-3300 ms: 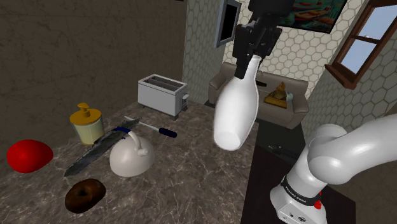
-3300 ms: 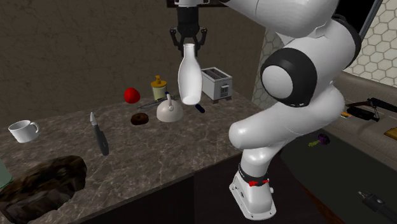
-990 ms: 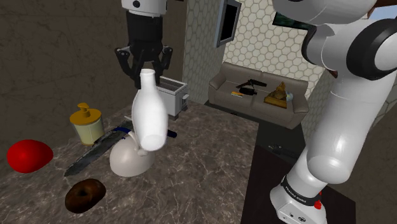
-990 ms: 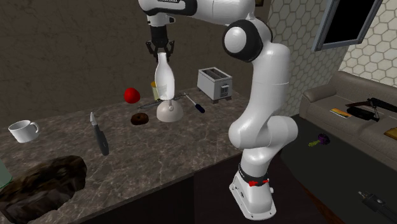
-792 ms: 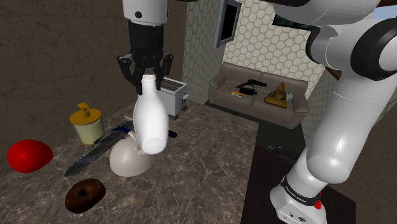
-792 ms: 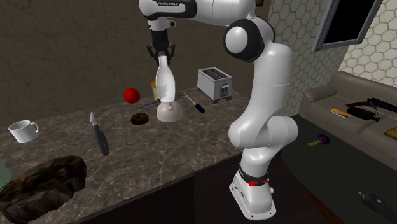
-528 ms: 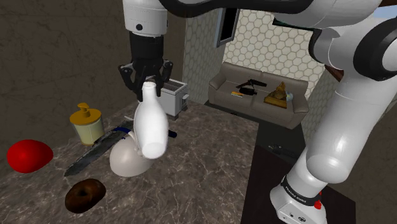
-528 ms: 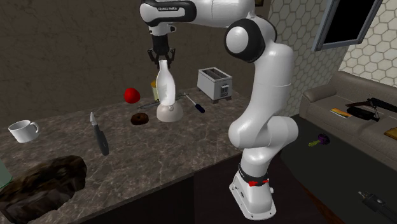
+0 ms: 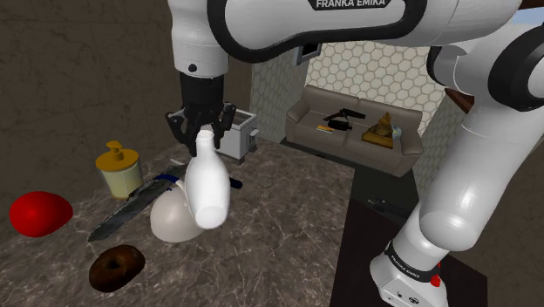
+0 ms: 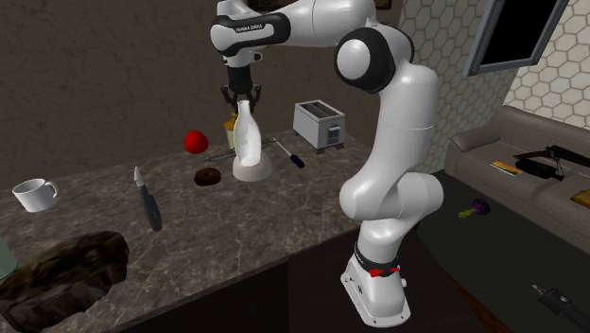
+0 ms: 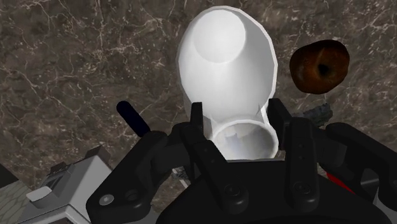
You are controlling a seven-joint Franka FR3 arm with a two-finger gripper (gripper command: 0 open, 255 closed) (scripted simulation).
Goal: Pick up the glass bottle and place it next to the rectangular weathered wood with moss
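A plain white bottle (image 9: pixel 206 187) hangs neck-up above the dark marble counter (image 9: pixel 270 244), with my gripper (image 9: pixel 205 131) shut on its neck. In the second exterior view the bottle (image 10: pixel 247 142) sits just over a white domed kettle (image 10: pixel 251 168), under the gripper (image 10: pixel 243 97). The wrist view looks down the bottle (image 11: pixel 226 70) from its open mouth, the gripper (image 11: pixel 236 114) clasping the neck on both sides. A dark, rough weathered block (image 10: pixel 57 274) lies at the near left end of the counter, far from the bottle.
Around the kettle (image 9: pixel 174 218) lie a brown doughnut (image 9: pixel 116 266), a long knife (image 9: pixel 131 208), a yellow dispenser (image 9: pixel 119 168) and a red ball (image 9: pixel 39 214). A toaster (image 9: pixel 240 131) stands behind. A mug (image 10: pixel 34 194) stands beyond the block, and a second knife (image 10: pixel 148 203) lies between kettle and block.
The arm swung the bottle towards the shoulder view's left, over the kettle. Over the last second it has lowered a little, still gripped at the neck.
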